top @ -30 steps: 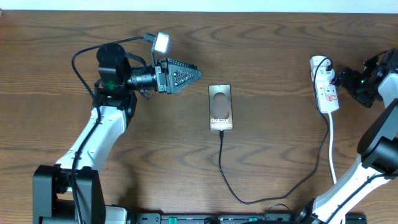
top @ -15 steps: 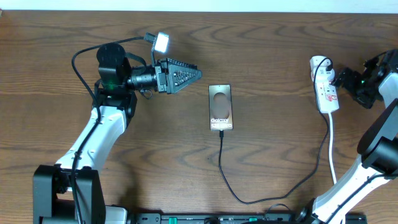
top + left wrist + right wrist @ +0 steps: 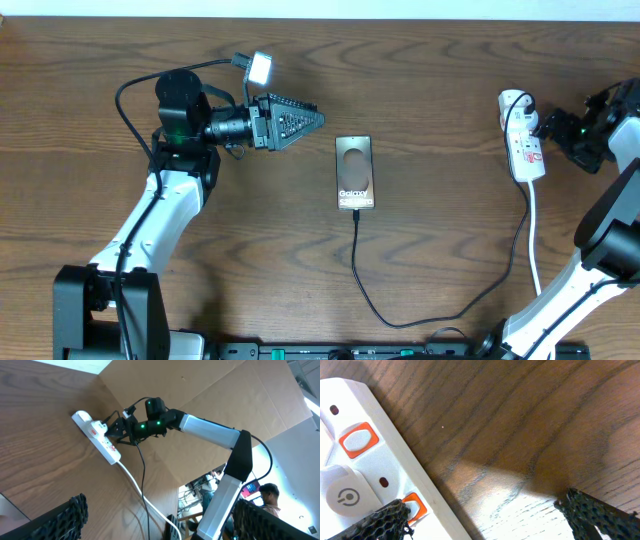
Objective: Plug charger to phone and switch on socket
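Charger [image 3: 357, 260]: the thin black cable loops along the near edge of the table [image 3: 450, 60] and runs toward the far side. Its tip meets the near short end of the phone. It looks seated, so I judge the plugging step done, though the joint is too small to be sure.
Phone [image 3: 355, 172]: it lies flat at mid-table with the Galaxy lettering up, apart from both grippers.
Left gripper [image 3: 318, 119]: it hovers just to the far left of the phone. Its fingers are spread wide, and it holds and touches nothing.
White cord [image 3: 533, 240]: it trails from the socket's near end toward the near right.
Socket [image 3: 522, 145]: it lies on the far right, long axis near to far, with a black plug at its far end.
Right gripper [image 3: 550, 127]: it sits at the socket's right flank with its jaws wide apart and empty. In the wrist view one finger overlaps an orange-red switch [image 3: 415, 504]; I cannot tell whether it touches.
Left to do: the pictures do not show whether the switch is on. I judge pressing it to be the step in hand.
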Motion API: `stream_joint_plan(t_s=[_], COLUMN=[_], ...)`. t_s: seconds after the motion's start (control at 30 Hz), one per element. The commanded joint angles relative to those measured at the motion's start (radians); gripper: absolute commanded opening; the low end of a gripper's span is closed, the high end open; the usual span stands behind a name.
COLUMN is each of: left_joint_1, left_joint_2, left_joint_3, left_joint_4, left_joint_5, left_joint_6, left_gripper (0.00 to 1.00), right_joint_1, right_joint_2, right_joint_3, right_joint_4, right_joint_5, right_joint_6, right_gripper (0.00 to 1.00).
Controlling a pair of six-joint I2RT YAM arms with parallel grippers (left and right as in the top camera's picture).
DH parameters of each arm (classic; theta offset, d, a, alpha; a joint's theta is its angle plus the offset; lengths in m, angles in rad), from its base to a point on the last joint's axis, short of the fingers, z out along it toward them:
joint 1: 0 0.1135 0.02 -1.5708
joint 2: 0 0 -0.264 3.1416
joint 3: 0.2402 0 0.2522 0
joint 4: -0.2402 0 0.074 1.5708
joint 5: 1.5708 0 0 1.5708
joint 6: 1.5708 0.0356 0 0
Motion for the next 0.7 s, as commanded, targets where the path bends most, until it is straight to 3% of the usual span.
stream_joint_plan(t_s=[0.0,0.67], left_joint_1=[0.000,0.000], left_joint_2=[-0.016,-0.016], left_joint_3=[0.017,0.017], left_joint_4=[0.007,0.007], left_joint_5=[0.006,0.006], left_joint_6=[0.021,0.021], left_gripper=[0.93,0.93], right_joint_1=[0.030,0.065], right_joint_2=[0.042,0.042], right_joint_3=[-0.017,-0.017], right_joint_4=[-0.018,-0.060], right_joint_5=[-0.012,-0.010], right_joint_6=[-0.018,-0.018], right_gripper=[0.99,0.99])
